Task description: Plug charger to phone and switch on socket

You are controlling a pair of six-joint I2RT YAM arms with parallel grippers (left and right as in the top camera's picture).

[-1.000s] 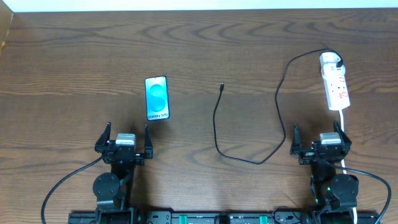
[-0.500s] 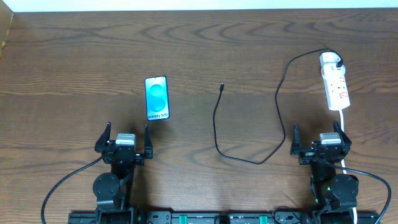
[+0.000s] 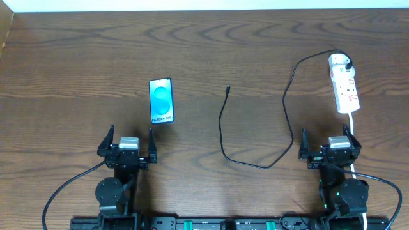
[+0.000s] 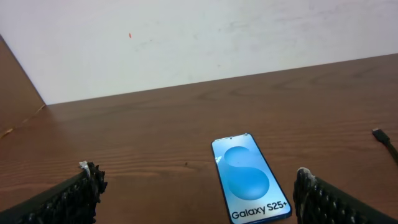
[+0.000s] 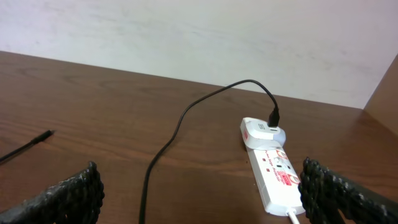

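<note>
The phone (image 3: 161, 101) lies flat with its cyan screen up, left of centre; it also shows in the left wrist view (image 4: 249, 178). The black charger cable (image 3: 255, 163) loops across the middle, its plug tip (image 3: 228, 89) free on the table, right of the phone. Its white adapter (image 3: 339, 62) sits plugged into the far end of the white socket strip (image 3: 346, 92), which also shows in the right wrist view (image 5: 278, 177). My left gripper (image 3: 128, 139) is open and empty, just short of the phone. My right gripper (image 3: 328, 139) is open and empty, just short of the strip.
The strip's white lead (image 3: 353, 124) runs toward the right arm's base. The plug tip shows at the right edge of the left wrist view (image 4: 379, 134). A pale wall (image 4: 199, 37) stands behind the table's far edge.
</note>
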